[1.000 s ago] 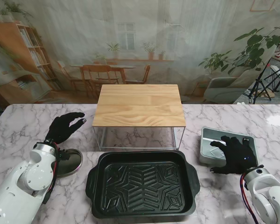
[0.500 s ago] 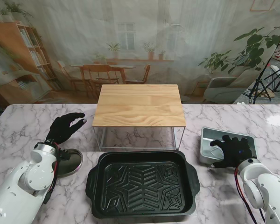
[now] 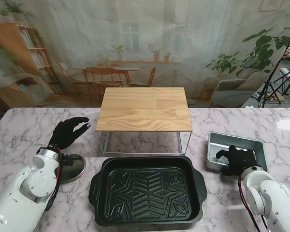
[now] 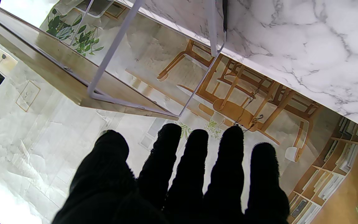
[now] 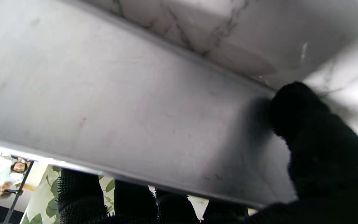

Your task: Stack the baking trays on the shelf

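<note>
Our right robot hand (image 3: 238, 160) is closing around the near wall of the silver tray (image 3: 234, 151), which sits on the marble surface (image 3: 19, 130) at our right, just beside the black tray (image 3: 148, 190). In the right wrist view the thumb (image 5: 309, 124) is at the tray's outer wall (image 5: 129, 102) while the other fingers (image 5: 79, 193) hook over the rim on the inner side, but we do not yet hold the tray pinched between them.

Our left robot hand (image 3: 67, 131) hovers wide at our left, fingers apart and holding nothing; in its wrist view the fingers (image 4: 194, 174) point toward the shelf (image 4: 61, 74). Just nearer to us than that hand, partly under the wrist, lies a round metal lid (image 3: 72, 166).

The big black tray with its patterned floor lies nearest to us at centre, in front of the shelf (image 3: 145, 108). The shelf, a wooden top on white wire legs, carries nothing on top.
</note>
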You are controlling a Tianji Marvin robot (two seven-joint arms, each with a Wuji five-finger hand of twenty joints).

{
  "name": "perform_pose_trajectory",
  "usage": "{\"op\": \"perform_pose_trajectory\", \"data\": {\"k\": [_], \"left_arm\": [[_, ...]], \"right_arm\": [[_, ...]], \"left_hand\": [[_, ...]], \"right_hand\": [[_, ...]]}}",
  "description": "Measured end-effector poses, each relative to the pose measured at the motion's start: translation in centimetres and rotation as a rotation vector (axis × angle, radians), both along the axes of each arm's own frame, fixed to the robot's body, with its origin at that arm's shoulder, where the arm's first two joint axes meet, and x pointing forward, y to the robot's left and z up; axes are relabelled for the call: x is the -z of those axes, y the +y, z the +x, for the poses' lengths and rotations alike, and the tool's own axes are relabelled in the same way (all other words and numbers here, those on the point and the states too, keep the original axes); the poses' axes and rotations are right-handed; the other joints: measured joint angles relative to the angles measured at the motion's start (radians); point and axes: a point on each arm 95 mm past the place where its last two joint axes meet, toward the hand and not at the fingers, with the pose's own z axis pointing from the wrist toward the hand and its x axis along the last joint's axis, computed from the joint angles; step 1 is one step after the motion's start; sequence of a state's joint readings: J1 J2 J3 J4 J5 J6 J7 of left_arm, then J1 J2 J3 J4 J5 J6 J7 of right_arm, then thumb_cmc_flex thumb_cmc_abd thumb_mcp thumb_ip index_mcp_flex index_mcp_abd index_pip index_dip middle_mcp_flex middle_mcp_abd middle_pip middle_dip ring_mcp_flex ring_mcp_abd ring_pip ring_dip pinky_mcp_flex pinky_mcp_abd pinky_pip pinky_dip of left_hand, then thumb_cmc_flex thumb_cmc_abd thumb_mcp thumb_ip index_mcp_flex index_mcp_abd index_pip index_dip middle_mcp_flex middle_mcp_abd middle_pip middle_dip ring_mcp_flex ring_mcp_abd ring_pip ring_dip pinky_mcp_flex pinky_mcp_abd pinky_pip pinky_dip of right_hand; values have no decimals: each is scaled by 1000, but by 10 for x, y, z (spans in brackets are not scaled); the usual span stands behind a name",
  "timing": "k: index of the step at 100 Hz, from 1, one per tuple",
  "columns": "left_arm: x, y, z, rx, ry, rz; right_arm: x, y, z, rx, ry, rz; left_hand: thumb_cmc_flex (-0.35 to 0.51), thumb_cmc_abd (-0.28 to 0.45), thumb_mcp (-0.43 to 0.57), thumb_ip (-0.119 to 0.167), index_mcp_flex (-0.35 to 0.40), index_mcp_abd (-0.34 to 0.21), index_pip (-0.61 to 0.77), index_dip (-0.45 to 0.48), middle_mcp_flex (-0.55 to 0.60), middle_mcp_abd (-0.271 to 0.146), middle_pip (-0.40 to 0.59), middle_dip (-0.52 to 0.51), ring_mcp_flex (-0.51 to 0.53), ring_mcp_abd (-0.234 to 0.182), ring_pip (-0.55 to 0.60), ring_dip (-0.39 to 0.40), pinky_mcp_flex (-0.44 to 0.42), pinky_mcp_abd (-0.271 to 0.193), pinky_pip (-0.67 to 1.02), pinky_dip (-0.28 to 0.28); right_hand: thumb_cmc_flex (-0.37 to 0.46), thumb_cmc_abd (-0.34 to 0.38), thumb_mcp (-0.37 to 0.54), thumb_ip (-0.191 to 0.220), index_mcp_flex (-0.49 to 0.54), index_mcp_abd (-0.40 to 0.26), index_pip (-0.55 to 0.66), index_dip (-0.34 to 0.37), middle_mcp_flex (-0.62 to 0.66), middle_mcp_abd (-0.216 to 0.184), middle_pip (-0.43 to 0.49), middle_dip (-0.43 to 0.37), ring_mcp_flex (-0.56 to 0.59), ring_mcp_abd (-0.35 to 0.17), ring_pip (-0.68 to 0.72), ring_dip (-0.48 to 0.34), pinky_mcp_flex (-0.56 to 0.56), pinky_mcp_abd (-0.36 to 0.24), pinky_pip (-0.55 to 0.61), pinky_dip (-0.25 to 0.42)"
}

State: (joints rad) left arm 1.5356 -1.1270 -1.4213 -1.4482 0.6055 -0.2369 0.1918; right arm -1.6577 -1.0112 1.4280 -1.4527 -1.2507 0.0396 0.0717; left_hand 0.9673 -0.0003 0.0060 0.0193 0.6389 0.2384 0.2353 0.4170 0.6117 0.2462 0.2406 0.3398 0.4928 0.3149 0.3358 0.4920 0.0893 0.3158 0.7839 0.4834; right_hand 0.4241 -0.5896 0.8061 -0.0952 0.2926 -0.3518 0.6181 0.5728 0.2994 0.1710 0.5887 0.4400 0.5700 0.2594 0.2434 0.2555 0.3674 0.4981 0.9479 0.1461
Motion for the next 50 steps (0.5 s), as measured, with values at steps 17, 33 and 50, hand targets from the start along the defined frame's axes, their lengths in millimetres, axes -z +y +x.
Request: {"op": "perform_pose_trajectory", "data": {"k": [17, 33, 50], "left_arm": [[0, 0, 1, 1, 1, 1], [1, 0, 1, 0, 2, 1], [1, 0, 1, 0, 2, 1]], "right_arm": [[4, 3, -1, 3, 13, 14], [7, 7, 0, 8, 19, 50], [7, 9, 2, 14, 25, 62]], "left_hand": [[0, 0, 0, 0, 0, 0, 0, 0, 0, 0, 0, 0, 0, 0, 0, 0, 0, 0, 0, 0], [0, 0, 0, 0, 0, 0, 0, 0, 0, 0, 0, 0, 0, 0, 0, 0, 1, 0, 0, 0], [0, 0, 0, 0, 0, 0, 0, 0, 0, 0, 0, 0, 0, 0, 1, 0, 2, -10, 0, 0]], "right_hand": [[32, 31, 77, -15, 36, -36, 55, 22, 40, -11, 45, 23, 60, -13, 50, 32, 74, -5, 46, 22], [165, 121, 63, -59, 44, -38, 95, 41, 91, -25, 74, 35, 144, -33, 113, 65, 163, -41, 113, 40], [296, 170, 57, -54, 62, -39, 144, 58, 169, -36, 109, 44, 222, -43, 175, 78, 217, -55, 137, 46]]}}
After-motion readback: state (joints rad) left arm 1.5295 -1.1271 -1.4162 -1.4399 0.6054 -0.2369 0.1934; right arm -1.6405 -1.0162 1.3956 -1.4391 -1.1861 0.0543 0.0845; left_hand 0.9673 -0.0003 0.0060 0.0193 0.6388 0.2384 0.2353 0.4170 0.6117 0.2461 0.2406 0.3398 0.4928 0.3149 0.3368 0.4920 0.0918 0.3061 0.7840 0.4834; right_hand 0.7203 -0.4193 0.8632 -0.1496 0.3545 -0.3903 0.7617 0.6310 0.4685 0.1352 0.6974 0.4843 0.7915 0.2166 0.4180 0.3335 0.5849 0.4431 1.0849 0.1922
